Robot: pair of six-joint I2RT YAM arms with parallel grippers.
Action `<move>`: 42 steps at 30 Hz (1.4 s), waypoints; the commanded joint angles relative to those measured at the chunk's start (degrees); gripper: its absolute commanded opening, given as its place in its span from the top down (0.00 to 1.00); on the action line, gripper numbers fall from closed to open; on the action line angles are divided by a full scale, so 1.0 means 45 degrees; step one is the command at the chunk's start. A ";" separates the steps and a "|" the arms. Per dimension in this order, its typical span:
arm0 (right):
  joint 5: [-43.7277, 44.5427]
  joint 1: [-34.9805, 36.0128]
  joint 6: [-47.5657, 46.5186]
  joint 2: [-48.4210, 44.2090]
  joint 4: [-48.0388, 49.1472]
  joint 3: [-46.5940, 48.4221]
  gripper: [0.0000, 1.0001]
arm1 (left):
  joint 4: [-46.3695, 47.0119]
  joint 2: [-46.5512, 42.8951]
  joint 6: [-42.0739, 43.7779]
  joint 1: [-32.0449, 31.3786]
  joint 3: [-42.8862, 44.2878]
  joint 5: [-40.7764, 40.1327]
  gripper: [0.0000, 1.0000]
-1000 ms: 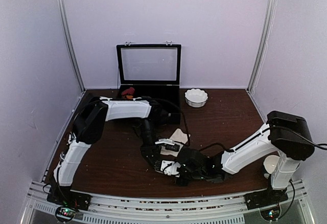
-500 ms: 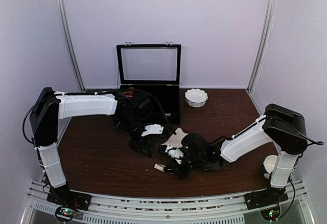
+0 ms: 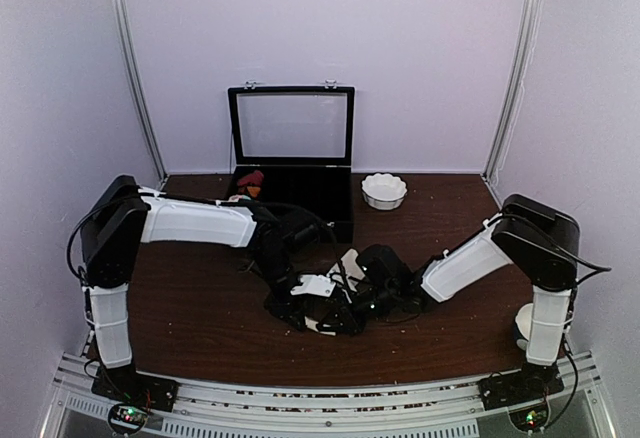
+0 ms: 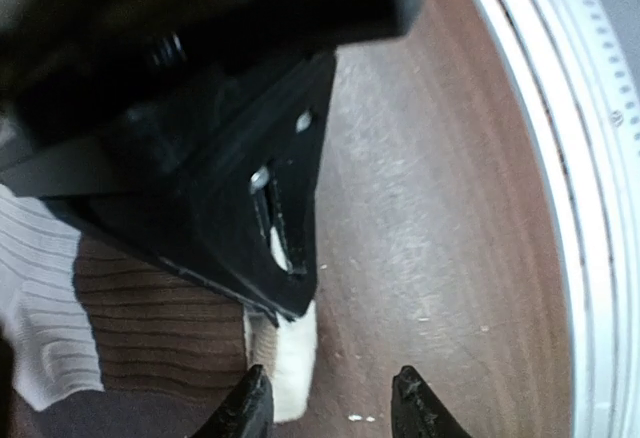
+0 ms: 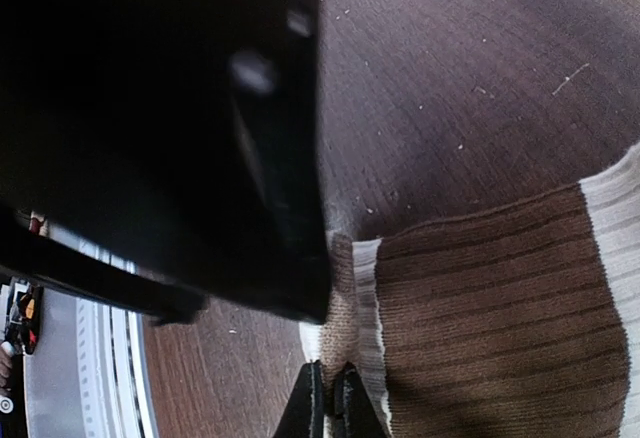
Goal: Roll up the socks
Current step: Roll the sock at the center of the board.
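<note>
The socks (image 3: pixel 348 266) lie at mid-table, pale in the top view and mostly hidden under both grippers. Up close one sock (image 5: pixel 500 308) is brown-ribbed with white bands and a tan end. My right gripper (image 5: pixel 330 408) is shut on that tan end, low over the wood (image 3: pixel 332 322). Facing it, my left gripper (image 4: pixel 330 413) is open, and the sock's white tip (image 4: pixel 295 358) lies just beside its left finger (image 4: pixel 250 408). In the top view the left gripper (image 3: pixel 300 310) sits tight against the right one. The right gripper's black body (image 4: pixel 200 158) fills the upper left wrist view.
An open black case (image 3: pixel 290 163) with a glass lid stands at the back, with a dark red and orange sock bundle (image 3: pixel 250 178) at its left corner. A white bowl (image 3: pixel 384 190) sits back right. A white cup (image 3: pixel 528 320) stands by the right arm's base. The metal rail (image 4: pixel 590 178) runs close by.
My left gripper lifted away to the left, then came back down against the right gripper. My right gripper slid the held sock end a little away from the front rail.
</note>
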 commanded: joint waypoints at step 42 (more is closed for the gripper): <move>0.2996 0.0249 0.5075 -0.2680 0.5531 -0.6840 0.60 | -0.2518 0.4431 -0.2039 0.1117 0.2690 0.0530 1.00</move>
